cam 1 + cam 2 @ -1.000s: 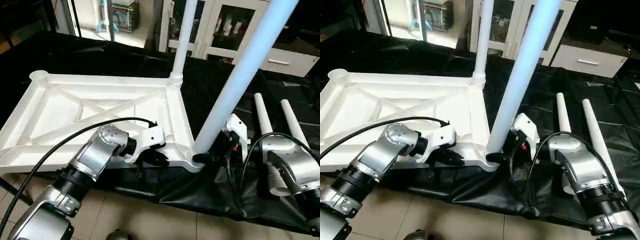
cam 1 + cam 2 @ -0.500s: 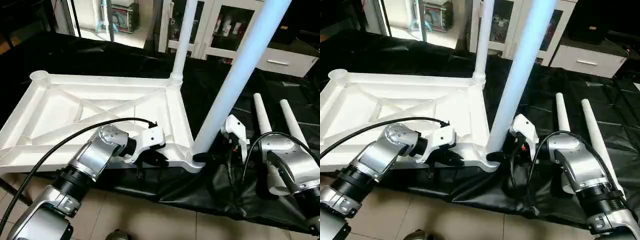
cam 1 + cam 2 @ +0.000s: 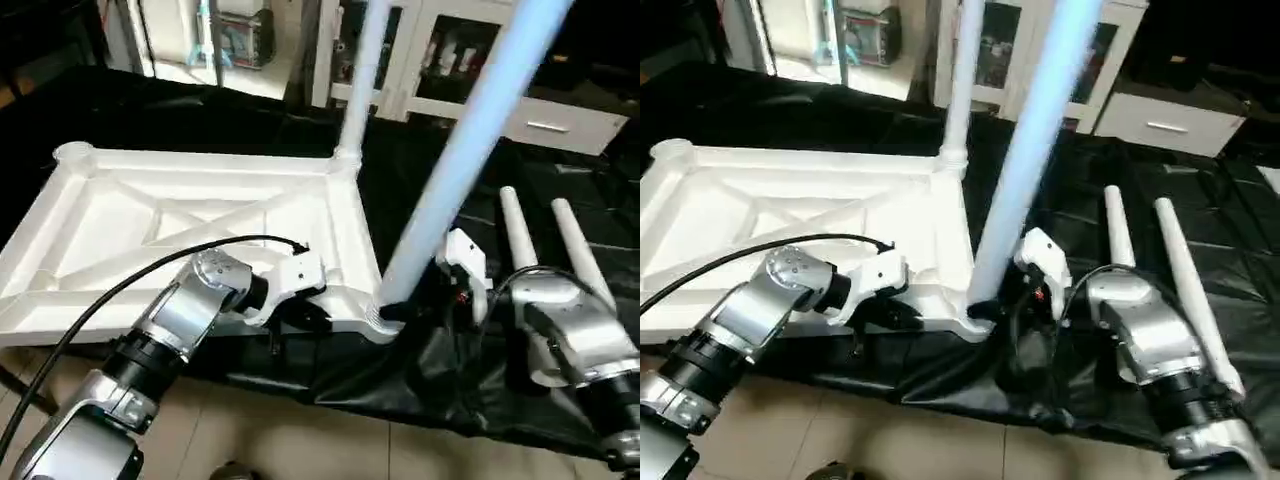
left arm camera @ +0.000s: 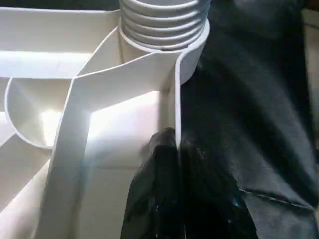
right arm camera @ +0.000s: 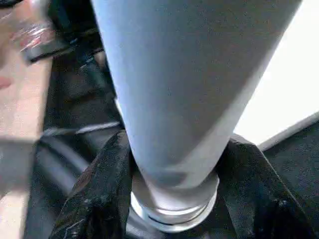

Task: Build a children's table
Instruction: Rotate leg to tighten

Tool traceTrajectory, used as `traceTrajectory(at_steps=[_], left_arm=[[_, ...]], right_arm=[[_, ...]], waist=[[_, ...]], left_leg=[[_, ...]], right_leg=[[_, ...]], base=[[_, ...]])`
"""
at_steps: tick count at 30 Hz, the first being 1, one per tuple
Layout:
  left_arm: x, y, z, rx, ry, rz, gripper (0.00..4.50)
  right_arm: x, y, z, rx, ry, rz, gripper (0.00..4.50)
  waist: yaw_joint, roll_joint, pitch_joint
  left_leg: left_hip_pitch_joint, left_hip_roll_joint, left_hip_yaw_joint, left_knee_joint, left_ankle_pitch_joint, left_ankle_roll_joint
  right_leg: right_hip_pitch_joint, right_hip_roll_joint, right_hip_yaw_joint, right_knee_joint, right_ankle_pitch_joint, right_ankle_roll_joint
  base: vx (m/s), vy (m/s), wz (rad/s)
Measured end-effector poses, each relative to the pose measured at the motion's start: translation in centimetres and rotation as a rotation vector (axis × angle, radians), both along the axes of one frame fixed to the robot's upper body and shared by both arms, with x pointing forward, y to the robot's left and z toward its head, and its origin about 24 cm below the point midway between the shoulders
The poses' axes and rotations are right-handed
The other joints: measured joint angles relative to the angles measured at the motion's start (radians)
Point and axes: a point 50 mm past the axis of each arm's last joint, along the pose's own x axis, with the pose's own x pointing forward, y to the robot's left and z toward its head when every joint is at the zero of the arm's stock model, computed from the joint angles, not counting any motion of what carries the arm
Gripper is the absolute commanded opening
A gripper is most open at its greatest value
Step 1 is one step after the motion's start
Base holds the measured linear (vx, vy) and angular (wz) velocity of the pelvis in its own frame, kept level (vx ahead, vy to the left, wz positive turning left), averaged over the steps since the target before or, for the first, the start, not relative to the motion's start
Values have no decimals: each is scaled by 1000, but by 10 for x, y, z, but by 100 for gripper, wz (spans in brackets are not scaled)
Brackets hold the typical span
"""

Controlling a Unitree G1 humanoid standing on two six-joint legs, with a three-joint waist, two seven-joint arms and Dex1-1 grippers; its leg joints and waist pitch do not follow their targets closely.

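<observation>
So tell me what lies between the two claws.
In the left eye view, the near right corner of the table top and the leg standing in its socket lie between them: the left claw pinches the rim, the right claw straddles the leg's base.

**Parts count**

One white table top (image 3: 190,225) lies underside up. Four white legs: two standing in its right corner sockets, far (image 3: 362,75) and near (image 3: 455,170), and two lying loose at right (image 3: 515,235) (image 3: 572,245). Two grippers (image 3: 300,312) (image 5: 172,199).

White ribbed tabletop (image 3: 180,225) lies underside-up; two legs (image 3: 470,165) stand in its sockets, two loose legs (image 3: 520,235) alongside.
</observation>
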Motion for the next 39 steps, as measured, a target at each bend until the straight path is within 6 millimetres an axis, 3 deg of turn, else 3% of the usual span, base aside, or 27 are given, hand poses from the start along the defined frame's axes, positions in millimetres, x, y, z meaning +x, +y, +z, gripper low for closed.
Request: traceTrajectory(at_steps=[3,8,11,15,28,31,39], left_arm=[[12,-8,-4,2,-12,107,0],[25,-24,-8,-19,-10,261,0],[37,-34,-9,-6,-38,395,0],[43,-44,-10,-11,-51,477,0],[48,-47,-9,-31,-63,503,0],[49,-47,-9,-31,-64,501,0],[54,-39,-6,-31,-84,529,0]], right_arm=[[13,5,-7,-2,-15,-173,207],[25,15,-12,2,-14,-409,206],[40,38,-15,11,-40,-645,205],[50,54,-16,20,-45,-827,204],[56,59,-14,46,-88,-855,203],[56,58,-14,55,-86,-849,272],[43,55,-18,139,-45,-708,328]], waist=[[-15,-1,-1],[-19,-2,-1],[-27,-2,-1],[-36,0,0],[-33,1,0],[-33,1,0],[-43,2,2]], left_leg=[[9,0,0,0,0,-1],[11,0,0,0,1,-2],[11,-1,-2,-1,1,-3],[11,-2,-4,-1,1,-3],[9,-2,-3,-7,1,-3],[9,-2,-2,-8,1,-3],[7,-2,-2,-9,1,-3]], right_leg=[[7,0,0,-4,1,-3],[7,-1,-1,-6,-1,1],[4,-1,-1,-6,-1,1],[5,-1,-3,-10,-1,1],[6,-1,-3,-22,17,-6],[6,-1,-3,-22,17,-5],[2,-1,-3,-23,15,-1]], base=[[0,0,0],[0,0,0],[0,0,0],[0,0,0],[0,0,0],[0,0,0],[0,0,0]])
